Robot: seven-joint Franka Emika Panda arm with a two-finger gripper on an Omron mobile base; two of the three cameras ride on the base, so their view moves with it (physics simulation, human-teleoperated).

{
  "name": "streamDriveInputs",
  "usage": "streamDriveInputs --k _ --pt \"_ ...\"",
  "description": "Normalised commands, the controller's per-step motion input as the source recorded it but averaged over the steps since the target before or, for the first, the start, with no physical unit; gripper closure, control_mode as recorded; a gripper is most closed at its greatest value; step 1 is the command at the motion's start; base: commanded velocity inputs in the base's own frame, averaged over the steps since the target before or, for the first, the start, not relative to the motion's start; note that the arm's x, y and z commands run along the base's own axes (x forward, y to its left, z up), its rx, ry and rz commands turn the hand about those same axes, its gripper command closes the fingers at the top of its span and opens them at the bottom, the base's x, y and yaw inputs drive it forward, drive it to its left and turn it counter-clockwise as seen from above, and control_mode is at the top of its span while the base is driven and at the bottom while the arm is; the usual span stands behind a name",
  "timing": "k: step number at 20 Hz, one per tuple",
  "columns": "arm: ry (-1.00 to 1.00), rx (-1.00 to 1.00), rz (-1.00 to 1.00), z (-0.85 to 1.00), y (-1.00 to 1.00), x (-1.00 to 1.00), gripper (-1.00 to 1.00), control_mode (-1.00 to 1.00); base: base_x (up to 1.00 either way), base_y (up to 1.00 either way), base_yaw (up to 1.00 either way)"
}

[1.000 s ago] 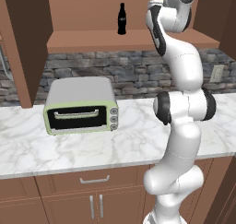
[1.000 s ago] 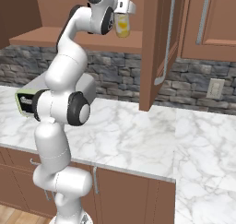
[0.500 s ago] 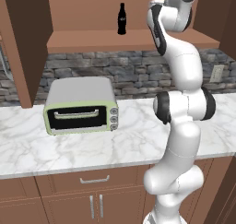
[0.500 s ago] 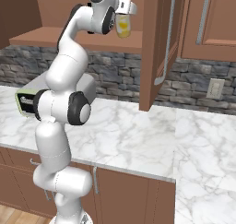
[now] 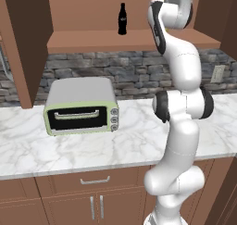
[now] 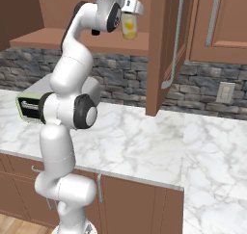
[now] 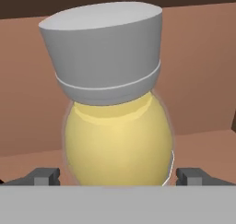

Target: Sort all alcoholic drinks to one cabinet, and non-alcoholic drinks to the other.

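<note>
- Far left of the yellow bottle [image 6: 128, 28], on the same cabinet shelf [image 5: 88, 40]: the black cola bottle [image 5: 122, 18], upright.
- Below left of it: a toaster oven [image 5: 81, 106], out of the way.
- The arm's budged slightly in the last second. The gripper [image 7: 118, 174] sits spread wide, fingers either side of the bottle, not pinching, so it looks dropped off.
- Right of it: an open cabinet door [image 6: 161, 50], close enough to watch when backing out.

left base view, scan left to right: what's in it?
Open cabinet door → toaster oven → cola bottle on the cabinet shelf → robot arm → wall outlet.
</note>
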Motion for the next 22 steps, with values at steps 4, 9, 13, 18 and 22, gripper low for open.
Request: streamDriveInputs --k 4,9,13,18,22 --pt "0.0 0.0 0.0 0.0 -0.05 0.0 -1.0 -1.0 0.0 0.0 0.0" --pt "0.0 0.0 0.0 0.0 -0.04 0.1 -1.0 -1.0 0.0 0.0 0.0" --pt "0.0 0.0 0.0 0.0 -0.05 0.12 -1.0 -1.0 0.0 0.0 0.0" --pt "-0.02 0.0 0.0 0.0 -0.03 0.0 -1.0 -1.0 0.0 0.0 0.0" --pt "-0.05 0.0 0.0 0.0 -0.03 -0.09 -1.0 -1.0 0.0 0.0 0.0"
